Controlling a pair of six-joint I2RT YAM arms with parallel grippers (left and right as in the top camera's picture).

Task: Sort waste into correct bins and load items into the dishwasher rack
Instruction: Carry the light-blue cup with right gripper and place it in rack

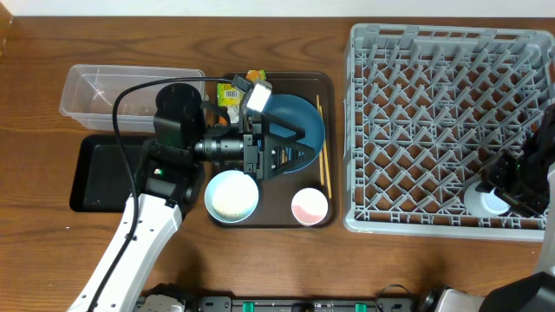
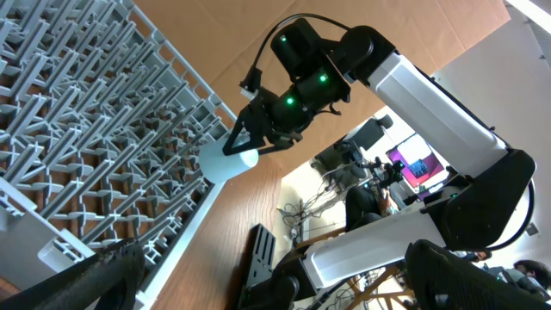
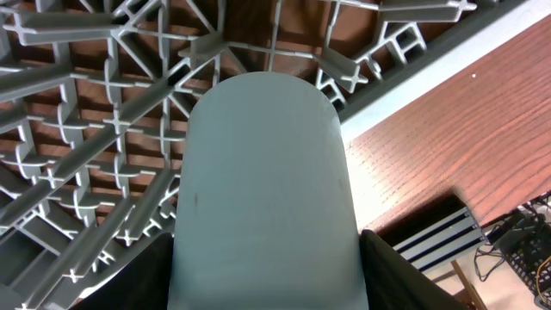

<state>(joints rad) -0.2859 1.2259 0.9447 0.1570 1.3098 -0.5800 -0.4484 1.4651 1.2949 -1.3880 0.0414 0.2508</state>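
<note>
Right tool (image 1: 510,186) gripped cup (image 3: 263,198), jaws partway closed, low in rack (image 1: 351,130) near-right corner. Left tool (image 1: 290,147) stood fully open, empty (hovering over blue bowl (image 1: 303,113)). Risk: cup likely to tip if released off-square.

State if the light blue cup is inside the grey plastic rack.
Inside: the light blue cup is within the grey plastic rack, held by the right gripper. Resting on lattice: cannot tell.
</note>
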